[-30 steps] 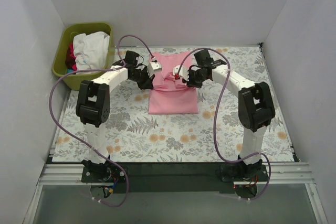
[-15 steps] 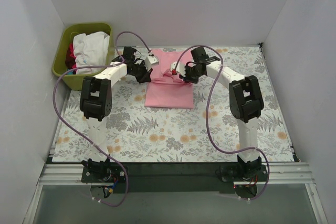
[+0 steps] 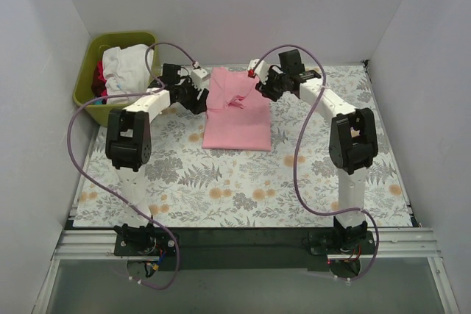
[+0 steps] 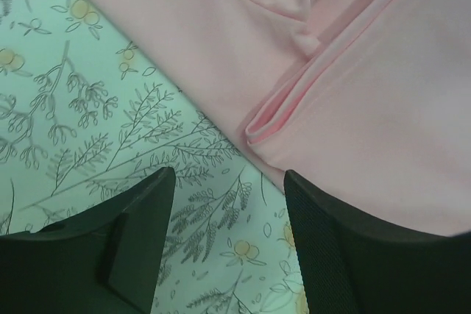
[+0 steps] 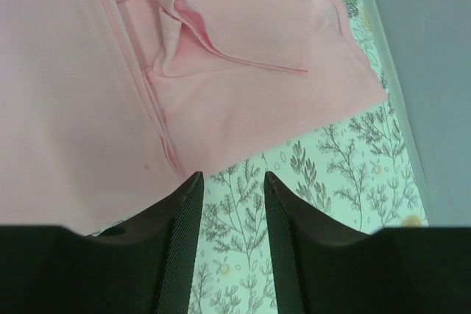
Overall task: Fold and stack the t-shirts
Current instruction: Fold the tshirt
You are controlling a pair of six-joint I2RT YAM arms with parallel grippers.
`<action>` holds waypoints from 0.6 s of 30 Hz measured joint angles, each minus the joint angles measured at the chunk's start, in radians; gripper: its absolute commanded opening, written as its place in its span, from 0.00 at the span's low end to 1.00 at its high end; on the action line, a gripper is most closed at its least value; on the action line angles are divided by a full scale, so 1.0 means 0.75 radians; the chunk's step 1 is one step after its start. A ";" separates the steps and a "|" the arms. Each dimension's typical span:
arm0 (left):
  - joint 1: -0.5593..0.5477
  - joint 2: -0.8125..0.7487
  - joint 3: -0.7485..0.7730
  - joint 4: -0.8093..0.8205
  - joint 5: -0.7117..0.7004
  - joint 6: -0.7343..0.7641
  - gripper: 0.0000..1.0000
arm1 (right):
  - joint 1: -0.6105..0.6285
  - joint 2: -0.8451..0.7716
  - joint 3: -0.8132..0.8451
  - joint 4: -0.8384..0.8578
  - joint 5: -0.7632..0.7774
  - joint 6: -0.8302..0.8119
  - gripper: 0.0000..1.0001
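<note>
A pink t-shirt [image 3: 235,115] lies folded into a tall rectangle at the middle-back of the floral table cover [image 3: 221,182], with small creases near its top. My left gripper [image 3: 202,98] sits just off the shirt's left edge. In the left wrist view the left gripper [image 4: 229,207] is open over the floral cover, and the pink t-shirt [image 4: 346,71] has a folded hem just ahead of the fingers. My right gripper [image 3: 263,87] is at the shirt's upper right corner. Seen from the right wrist, the right gripper [image 5: 232,182] is open and empty beside the pink t-shirt [image 5: 221,86].
A green basket [image 3: 87,86] stands at the back left, holding white [image 3: 129,64] and red [image 3: 99,79] clothes. White walls close in the left, back and right sides. Purple cables loop from both arms.
Both grippers moved toward the back of the table with the shirt's folded front part, spread it out flat, then opened and let go. The shirt now reaches further back.
</note>
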 measured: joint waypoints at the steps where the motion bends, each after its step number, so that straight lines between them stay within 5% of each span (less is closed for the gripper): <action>1: 0.008 -0.037 -0.040 0.019 0.009 -0.032 0.58 | -0.008 -0.032 -0.010 0.000 -0.006 0.038 0.40; 6: 0.022 -0.294 -0.276 0.051 0.127 -0.162 0.44 | -0.032 -0.213 -0.105 -0.044 -0.131 0.253 0.21; 11: -0.017 -0.374 -0.351 0.071 0.273 -0.332 0.43 | -0.021 -0.210 -0.147 -0.074 -0.284 0.473 0.19; 18: -0.030 -0.198 -0.368 0.085 0.329 -0.593 0.43 | -0.016 0.019 -0.157 -0.103 -0.368 0.658 0.19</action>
